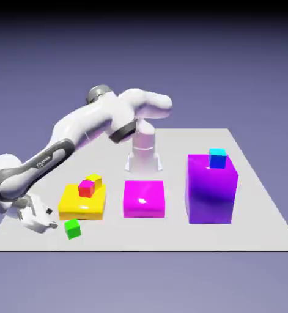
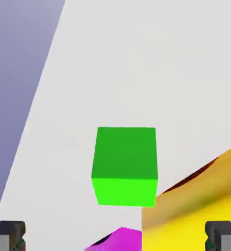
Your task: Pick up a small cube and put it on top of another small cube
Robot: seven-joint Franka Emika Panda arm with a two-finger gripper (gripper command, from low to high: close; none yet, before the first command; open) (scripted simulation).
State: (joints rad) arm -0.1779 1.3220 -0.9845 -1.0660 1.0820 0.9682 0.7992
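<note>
The small green cube point(image 1: 73, 228) sits on the white table point(image 1: 256, 202) in the lower left of the exterior view, near the front edge and just in front of the flat yellow block point(image 1: 80, 205); whether the two touch cannot be told. In the hand view the small green cube point(image 2: 125, 166) lies centred ahead of the gripper point(image 2: 115, 235), whose fingertips point(image 2: 7, 234) stand wide apart at the bottom corners with nothing between them: released, empty. In the exterior view the gripper point(image 1: 48, 223) is low at the left, just beside the cube.

Risks, as judged from this arrangement: the yellow block fills the hand view's lower right beside the cube, so one finger may strike it on descent and push the cube askew. The table's edge is close, and a nudged cube could slide off. The likely stacking targets, the small red cube point(image 1: 86, 188) and small yellow cube point(image 1: 94, 181) atop the yellow block, are close together; a sloppy release could topple one. The magenta block point(image 1: 144, 198) and the purple block point(image 1: 211, 189) carrying the small cyan cube point(image 1: 217, 158) stand clear to the right.
</note>
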